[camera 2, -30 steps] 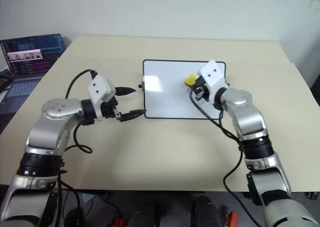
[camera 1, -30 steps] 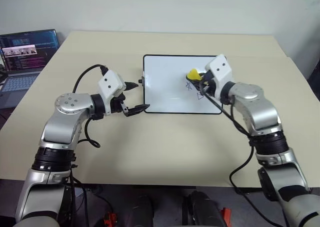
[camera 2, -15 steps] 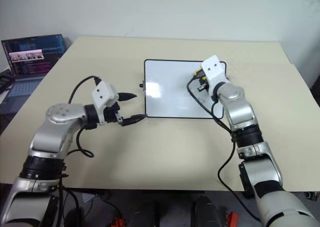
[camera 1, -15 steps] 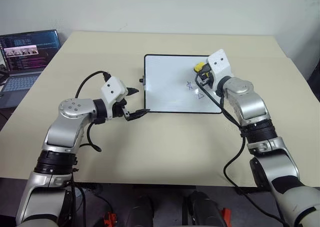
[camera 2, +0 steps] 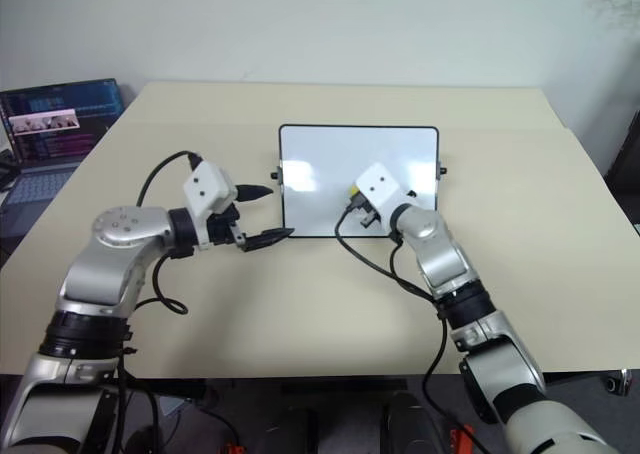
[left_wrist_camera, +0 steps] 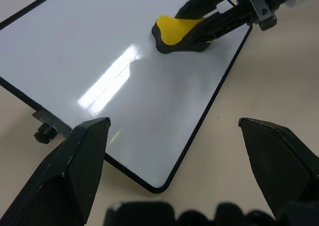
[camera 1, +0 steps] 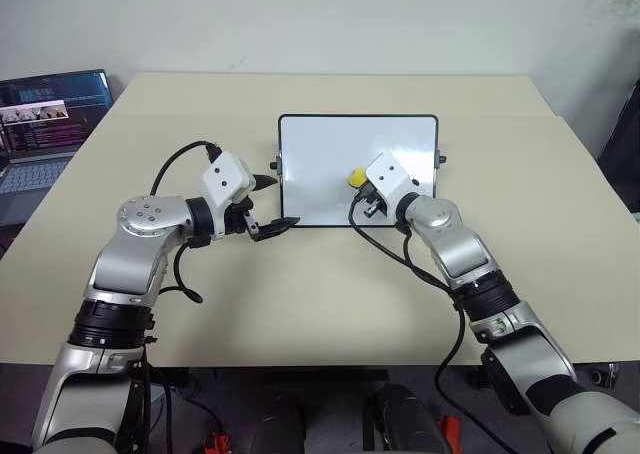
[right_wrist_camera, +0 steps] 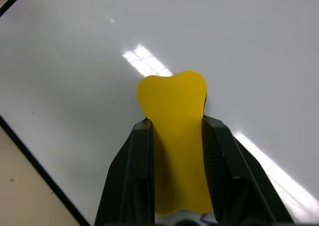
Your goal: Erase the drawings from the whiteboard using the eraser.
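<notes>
The whiteboard [camera 1: 320, 154] lies flat mid-table, a glare patch on its left half. My right gripper [camera 1: 362, 186] is shut on the yellow eraser [right_wrist_camera: 172, 101], whose black underside rests on the board in the left wrist view [left_wrist_camera: 179, 34]. The eraser [camera 1: 356, 177] sits over the board's near middle. The drawings are hidden under my right hand in the head views; a sliver of blue ink [right_wrist_camera: 203, 217] peeks out by the eraser's near end. My left gripper [camera 1: 282, 201] hangs open just off the board's near left corner, holding nothing.
An open laptop [camera 1: 45, 114] stands at the table's far left edge. The right arm's black cable [camera 1: 400, 259] loops over the table in front of the board. Bare beige tabletop [camera 1: 330, 294] surrounds the board.
The right gripper carried the eraser from the board's far right toward its near middle, covering the spot where the drawings showed. The left gripper stayed put. The camera view shifted.
</notes>
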`<control>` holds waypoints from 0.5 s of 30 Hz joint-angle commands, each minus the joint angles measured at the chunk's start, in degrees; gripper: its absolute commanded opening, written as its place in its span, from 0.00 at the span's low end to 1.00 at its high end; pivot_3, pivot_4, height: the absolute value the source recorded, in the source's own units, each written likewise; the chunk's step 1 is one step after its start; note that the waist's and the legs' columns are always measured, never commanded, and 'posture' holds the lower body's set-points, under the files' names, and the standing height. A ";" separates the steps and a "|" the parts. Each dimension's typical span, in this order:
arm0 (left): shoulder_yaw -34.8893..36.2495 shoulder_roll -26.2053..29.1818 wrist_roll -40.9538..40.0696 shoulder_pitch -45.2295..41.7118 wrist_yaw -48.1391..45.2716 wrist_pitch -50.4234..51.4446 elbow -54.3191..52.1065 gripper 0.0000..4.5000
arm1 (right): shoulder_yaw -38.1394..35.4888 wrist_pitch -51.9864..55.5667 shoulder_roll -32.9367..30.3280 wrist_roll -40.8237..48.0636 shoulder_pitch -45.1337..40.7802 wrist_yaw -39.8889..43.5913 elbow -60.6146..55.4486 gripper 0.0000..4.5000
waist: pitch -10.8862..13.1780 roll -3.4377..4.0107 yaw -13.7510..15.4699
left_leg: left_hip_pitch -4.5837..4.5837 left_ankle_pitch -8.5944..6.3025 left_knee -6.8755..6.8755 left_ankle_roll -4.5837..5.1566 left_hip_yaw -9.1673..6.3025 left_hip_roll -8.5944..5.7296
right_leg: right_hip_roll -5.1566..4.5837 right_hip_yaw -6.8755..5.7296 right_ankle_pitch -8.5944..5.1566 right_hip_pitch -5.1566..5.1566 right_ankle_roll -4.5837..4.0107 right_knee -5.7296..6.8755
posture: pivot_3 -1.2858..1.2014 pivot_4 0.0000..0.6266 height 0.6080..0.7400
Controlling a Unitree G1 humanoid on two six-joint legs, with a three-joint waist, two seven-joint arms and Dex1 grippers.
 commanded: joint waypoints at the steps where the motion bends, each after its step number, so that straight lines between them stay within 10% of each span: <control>1: 1.42 0.45 -0.12 -1.53 0.35 -0.96 -0.82 1.00 | 1.68 2.35 0.07 -0.98 1.76 2.07 -0.35 0.21 | 0.00 0.00 -0.02 | 0.00 0.00 0.00 0.00 0.00 0.00 | 0.00 0.00 0.00 0.00 0.00 0.00 | 0.52 0.24 1.00; 15: 1.31 0.17 -0.13 -1.79 0.30 -1.26 -0.37 1.00 | -5.62 8.02 -3.35 3.12 -4.74 4.82 -6.55 0.21 | 0.03 0.02 0.81 | -0.07 0.03 0.00 0.02 0.00 0.02 | 0.01 0.00 0.04 -0.05 0.00 -0.04 | 0.52 0.24 1.00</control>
